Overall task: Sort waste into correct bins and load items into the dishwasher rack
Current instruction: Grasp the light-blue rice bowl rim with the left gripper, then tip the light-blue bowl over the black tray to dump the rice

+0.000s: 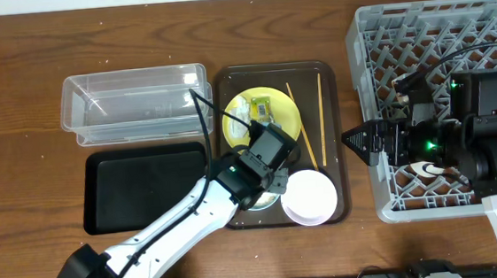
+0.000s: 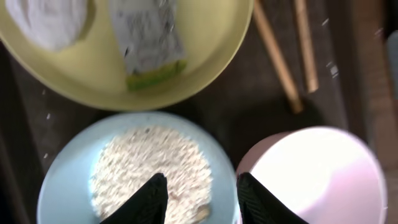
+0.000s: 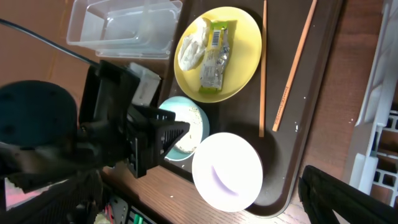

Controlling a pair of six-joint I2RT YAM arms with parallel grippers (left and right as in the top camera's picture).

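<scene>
Filling the table's (image 1: pixel 13 86) right edge, the grey dishwasher rack (image 1: pixel 453 25) has the right gripper (image 1: pixel 348 140) over its left rim, jaws wide and empty, parked clear of the brown serving tray (image 1: pixel 328 71). The clear tub (image 1: pixel 135 103) and black tray (image 1: pixel 142 192) lie by the serving tray's left edge, handy for waste. At its near-left corner the left gripper (image 2: pixel 202 186), jaws part-spread and not clamped, straddles the rim of the light-blue bowl (image 2: pixel 68 180) of rice scraps (image 2: pixel 149 162) — the white-pink bowl (image 1: pixel 309 196) just beside crowds it.

My left arm (image 1: pixel 179 217) is a smooth white tube link between rounded black joints, with a green light at the wrist and a thin black cable (image 1: pixel 202 116) running off it. Its fingers (image 2: pixel 152 199) are matte black wedges. My right arm (image 1: pixel 481 98) is boxy black housings dotted with green lights, above a white link.
</scene>
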